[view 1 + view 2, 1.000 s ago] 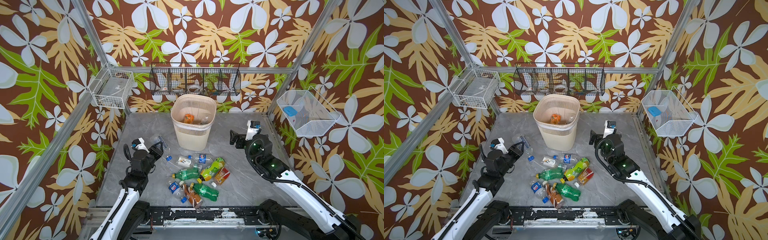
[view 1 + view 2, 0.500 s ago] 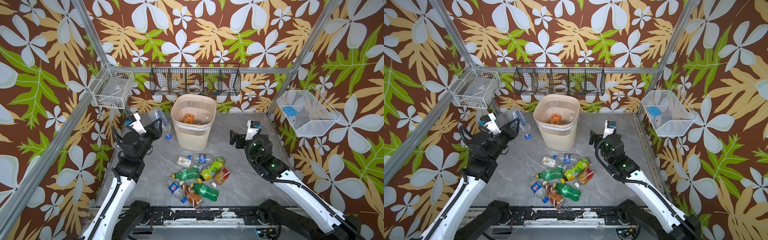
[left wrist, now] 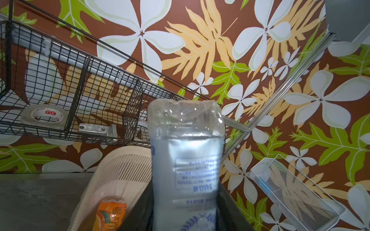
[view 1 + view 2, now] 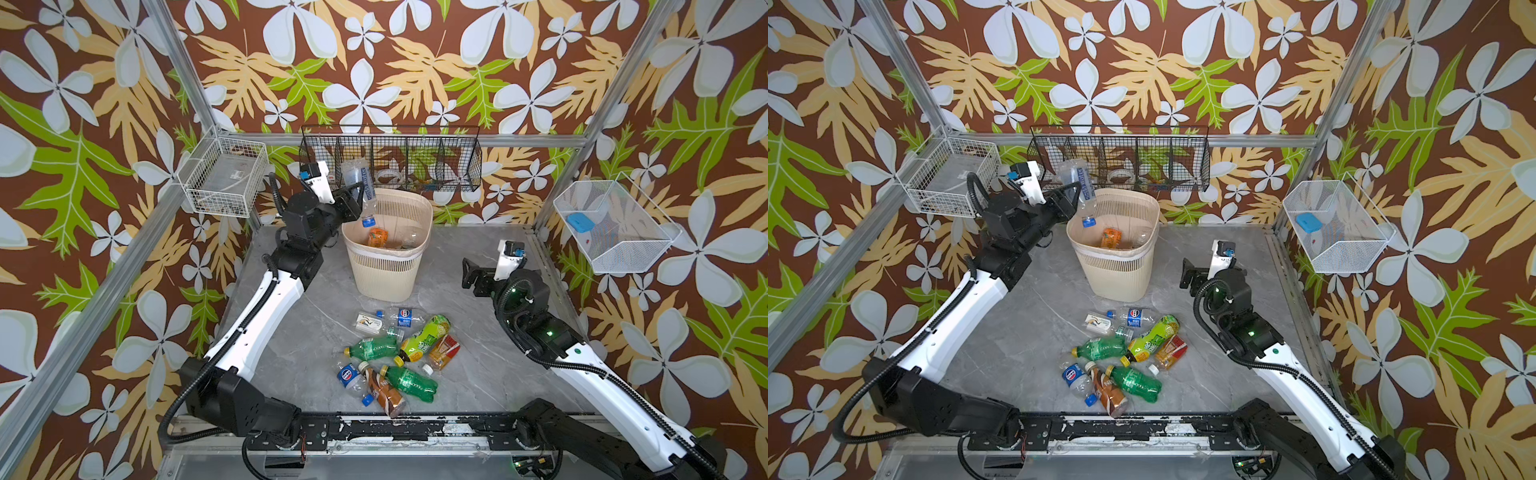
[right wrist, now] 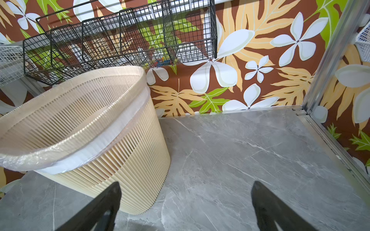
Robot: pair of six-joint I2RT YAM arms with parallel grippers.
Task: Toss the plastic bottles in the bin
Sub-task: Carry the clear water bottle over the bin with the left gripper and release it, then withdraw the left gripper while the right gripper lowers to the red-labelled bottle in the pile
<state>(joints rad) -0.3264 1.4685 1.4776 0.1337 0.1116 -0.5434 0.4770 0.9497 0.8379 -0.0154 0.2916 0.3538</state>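
My left gripper [image 4: 353, 201] [image 4: 1072, 196] is shut on a clear bottle [image 4: 360, 183] [image 4: 1079, 185] with a blue-printed label. It hangs cap down over the left rim of the beige bin [image 4: 390, 270] [image 4: 1121, 270]. In the left wrist view the bottle [image 3: 186, 160] fills the space between my jaws [image 3: 185, 218]. An orange-labelled bottle [image 4: 376, 237] [image 3: 109, 216] and a clear one lie inside the bin. Several plastic bottles [image 4: 395, 357] [image 4: 1121, 357] lie in a heap on the grey table in front of the bin. My right gripper [image 4: 471, 276] [image 5: 185, 206] is open and empty, right of the bin [image 5: 100, 140].
A black wire rack [image 4: 390, 162] hangs on the back wall just behind the bin, with a tape roll [image 3: 46, 116] in it. A white wire basket [image 4: 224, 183] hangs at the left wall. A white mesh basket [image 4: 615, 228] hangs at the right.
My left arm has risen and swung toward the back right, carrying the clear bottle up over the bin's left rim. The right arm has not moved.
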